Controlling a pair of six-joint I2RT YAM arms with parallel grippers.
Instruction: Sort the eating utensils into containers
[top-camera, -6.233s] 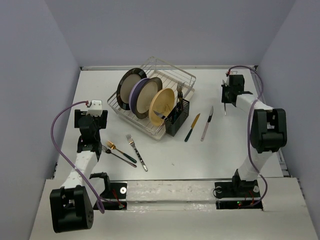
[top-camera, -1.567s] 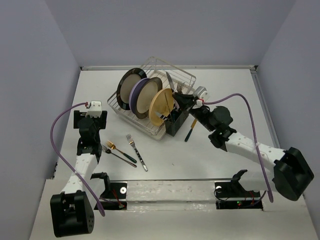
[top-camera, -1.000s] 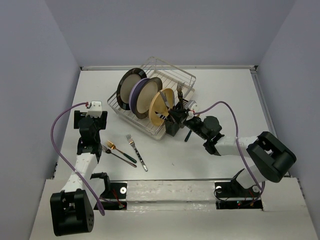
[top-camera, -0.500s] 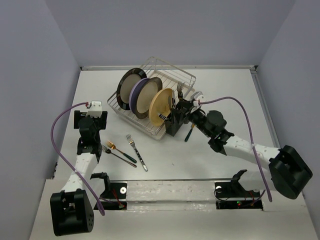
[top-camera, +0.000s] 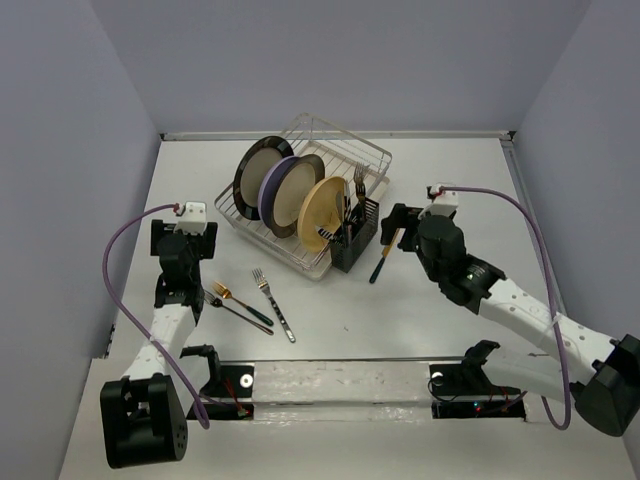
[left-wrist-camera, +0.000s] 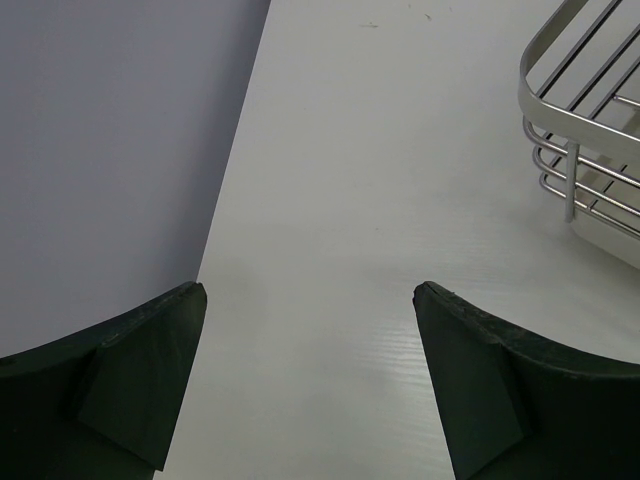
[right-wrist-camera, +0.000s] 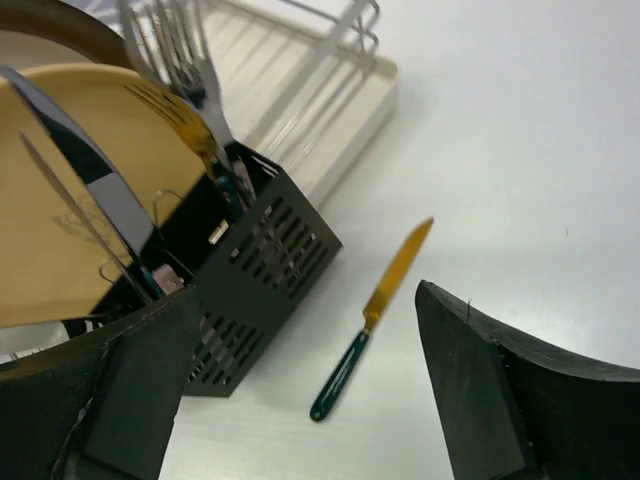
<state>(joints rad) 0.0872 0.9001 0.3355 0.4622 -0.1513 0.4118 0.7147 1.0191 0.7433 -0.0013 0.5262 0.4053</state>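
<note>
Two arms hold very different poses. The right arm (top-camera: 510, 305) stretches low and long from its base toward the black cutlery holder (top-camera: 352, 245). The right end effector (right-wrist-camera: 305, 295) hangs just right of the holder, fingers spread wide, gripping nothing. The left arm (top-camera: 165, 325) stands folded well left of the holder, and the left end effector (left-wrist-camera: 308, 292) is likewise released and empty above bare tabletop (left-wrist-camera: 350, 200).

A gold-bladed knife (right-wrist-camera: 372, 318) lies on the tabletop just right of the holder. Only the right wrist view shows the holder's slotted wall close up, with knives and forks (right-wrist-camera: 185, 50) standing inside. Only the top view shows three forks (top-camera: 272, 302) lying left of the holder, nearer the arm bases. The left wrist view catches a corner of the wire rack (left-wrist-camera: 570, 180).
</note>
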